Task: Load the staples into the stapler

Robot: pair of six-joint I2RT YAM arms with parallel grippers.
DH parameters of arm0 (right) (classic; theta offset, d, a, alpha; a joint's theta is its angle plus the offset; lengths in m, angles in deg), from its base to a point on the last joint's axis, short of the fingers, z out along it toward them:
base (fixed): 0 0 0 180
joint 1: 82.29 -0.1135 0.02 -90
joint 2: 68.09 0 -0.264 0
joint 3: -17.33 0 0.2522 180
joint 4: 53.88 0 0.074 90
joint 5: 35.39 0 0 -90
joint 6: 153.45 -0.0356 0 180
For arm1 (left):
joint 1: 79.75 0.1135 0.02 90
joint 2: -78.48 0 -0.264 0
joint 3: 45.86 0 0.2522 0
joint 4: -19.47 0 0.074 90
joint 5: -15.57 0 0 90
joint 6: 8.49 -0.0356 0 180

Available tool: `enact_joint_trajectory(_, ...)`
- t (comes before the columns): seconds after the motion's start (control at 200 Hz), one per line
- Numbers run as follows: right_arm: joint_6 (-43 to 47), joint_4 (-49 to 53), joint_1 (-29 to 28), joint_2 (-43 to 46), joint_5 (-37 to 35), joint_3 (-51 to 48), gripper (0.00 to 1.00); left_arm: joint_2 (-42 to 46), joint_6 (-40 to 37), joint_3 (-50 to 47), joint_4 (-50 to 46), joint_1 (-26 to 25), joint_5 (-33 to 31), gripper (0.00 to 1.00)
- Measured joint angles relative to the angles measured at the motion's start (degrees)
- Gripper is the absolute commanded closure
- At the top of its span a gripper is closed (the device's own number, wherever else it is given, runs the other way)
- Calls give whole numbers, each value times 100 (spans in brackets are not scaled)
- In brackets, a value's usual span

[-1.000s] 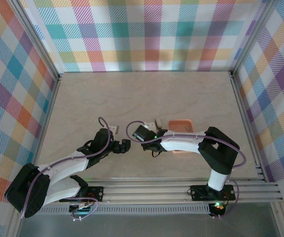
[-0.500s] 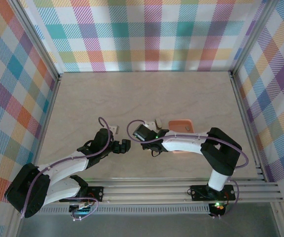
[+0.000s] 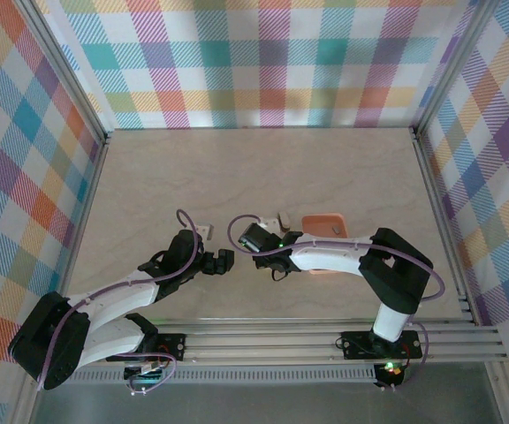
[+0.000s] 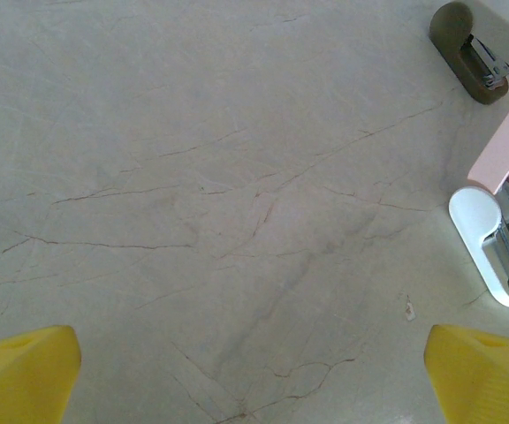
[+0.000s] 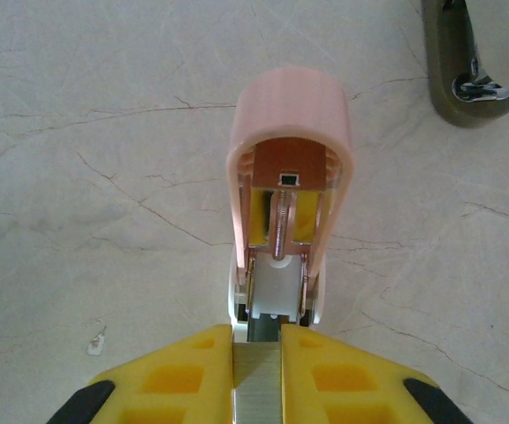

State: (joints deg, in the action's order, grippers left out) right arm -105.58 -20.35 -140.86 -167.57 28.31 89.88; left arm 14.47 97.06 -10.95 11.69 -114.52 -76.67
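Right pincer [image 5: 256, 336] pinches what looks like staples [image 5: 256, 389] in front of the open stapler [image 5: 292, 102].

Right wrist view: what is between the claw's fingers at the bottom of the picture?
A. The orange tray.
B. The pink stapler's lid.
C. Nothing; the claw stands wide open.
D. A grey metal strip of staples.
D: the right claw is shut on the staples, a grey metal strip pinched at its tip, just in front of the opened pink stapler.
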Motion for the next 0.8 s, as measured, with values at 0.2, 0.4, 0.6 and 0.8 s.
enact_joint_trajectory(0.2,-52,2,7,-22,17,0,82,0,0,0,0,0,0,0)
enact_joint_trajectory(0.4,-72,26,11,-24,22,0,82,0,0,0,0,0,-2,0)
enact_joint_trajectory(0.6,-81,83,15,-48,22,0,82,0,-2,0,0,0,0,0)
enact_joint_trajectory(0.8,-94,85,17,-55,22,0,82,0,0,0,0,0,-2,0)
